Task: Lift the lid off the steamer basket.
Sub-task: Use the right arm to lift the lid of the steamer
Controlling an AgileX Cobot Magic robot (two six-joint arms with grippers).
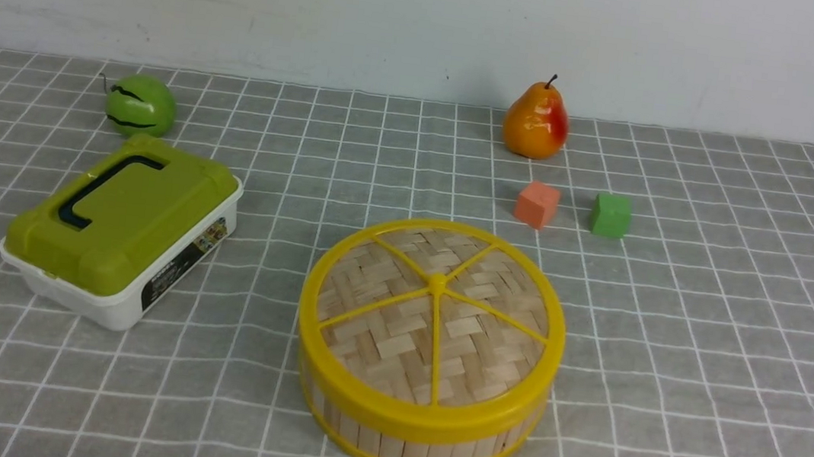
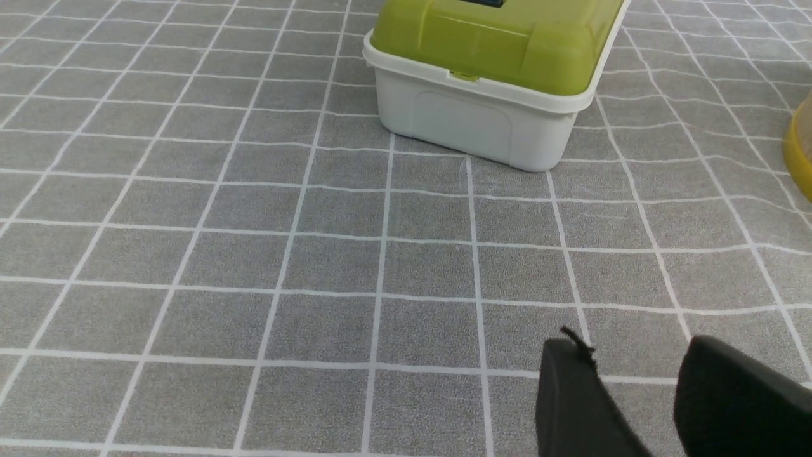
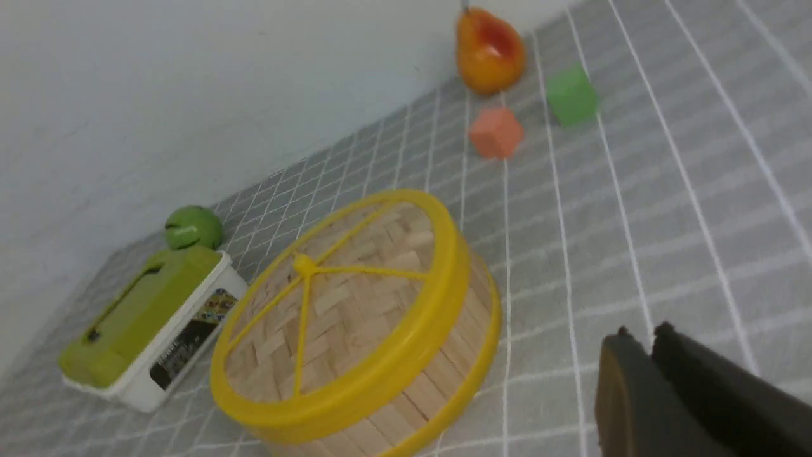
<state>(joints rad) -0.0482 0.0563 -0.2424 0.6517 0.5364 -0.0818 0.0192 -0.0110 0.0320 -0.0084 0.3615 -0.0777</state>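
Both jaws are empty, right jaws pressed together, left jaws spread; we open over the knob [image 1: 437, 283] of the lid [image 1: 394, 343], pinch, lift straight up.

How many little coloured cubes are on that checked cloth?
2. The orange cube sits beyond the steamer basket, in front of the pear; the green cube lies apart to its right. Others could hide behind the box.

Lid [image 1: 433, 323] woven bamboo, matt; rim glossy yellow plastic.
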